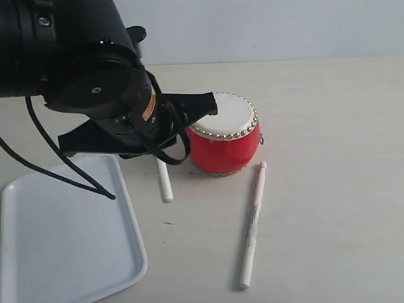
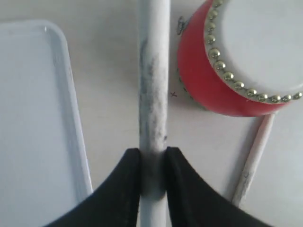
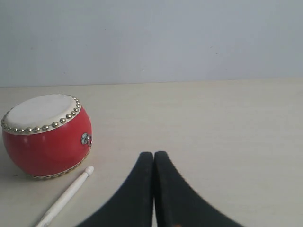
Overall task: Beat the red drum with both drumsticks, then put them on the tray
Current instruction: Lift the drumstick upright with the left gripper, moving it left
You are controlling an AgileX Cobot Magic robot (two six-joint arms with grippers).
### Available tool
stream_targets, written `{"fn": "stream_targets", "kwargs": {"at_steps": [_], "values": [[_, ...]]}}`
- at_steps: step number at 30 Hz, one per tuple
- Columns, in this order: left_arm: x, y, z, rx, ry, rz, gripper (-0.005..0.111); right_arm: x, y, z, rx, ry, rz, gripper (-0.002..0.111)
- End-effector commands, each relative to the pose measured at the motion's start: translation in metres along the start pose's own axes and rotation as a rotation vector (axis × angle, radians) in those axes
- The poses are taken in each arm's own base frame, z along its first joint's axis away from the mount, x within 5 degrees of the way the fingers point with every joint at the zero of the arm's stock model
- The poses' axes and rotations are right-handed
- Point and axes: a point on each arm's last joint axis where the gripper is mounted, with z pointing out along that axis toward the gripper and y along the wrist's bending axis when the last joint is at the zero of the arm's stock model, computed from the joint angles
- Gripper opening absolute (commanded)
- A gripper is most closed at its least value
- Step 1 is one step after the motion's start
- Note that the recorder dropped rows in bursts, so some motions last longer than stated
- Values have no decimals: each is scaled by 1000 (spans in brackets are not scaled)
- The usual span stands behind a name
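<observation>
The left gripper (image 2: 153, 152) is closed part-way on 1 drumstick (image 2: 153, 94). Its 2 fingers pinch the shaft near its middle, and a long scuffed length runs out ahead between the tray (image 2: 33, 118) and the red drum (image 2: 199, 75), beside the drum rather than over its skin. The right gripper (image 3: 153, 155) is fully closed and holds nothing.

The other drumstick (image 1: 252, 227) lies flat on the table (image 1: 334, 189). Its knobbed tip is just beside the drum's base on the right arm's side, and its shaft points away from the drum.

Beating calls for both sticks, so the step in hand looks like fetching this second one. To do it well, the right gripper should open wide and come down square across the shaft. It should grip towards the end far from the drum, so the fingers stay clear of the drum's wall and a long striking length is left free. Meanwhile the left grip should keep firm, so the stick does not pivot between the fingers.
</observation>
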Motion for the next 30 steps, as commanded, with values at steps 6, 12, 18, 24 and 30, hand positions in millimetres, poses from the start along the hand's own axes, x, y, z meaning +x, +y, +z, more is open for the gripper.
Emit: {"fn": "stream_targets", "kwargs": {"at_steps": [6,12,18,24,30], "values": [[-4,3,-12,11,-34,573,0,1,-1,0,6,-7,-11,0],[-3,4,-12,10,-26,666,0,1,-1,0,6,-7,-11,0],[-6,8,-12,-48,-35,795,0,1,-1,0,6,-7,-11,0],[-21,25,-29,-185,-146,780,0,1,-1,0,6,-7,-11,0],[-27,52,-67,-134,-261,759,0,1,-1,0,6,-7,-11,0]]}}
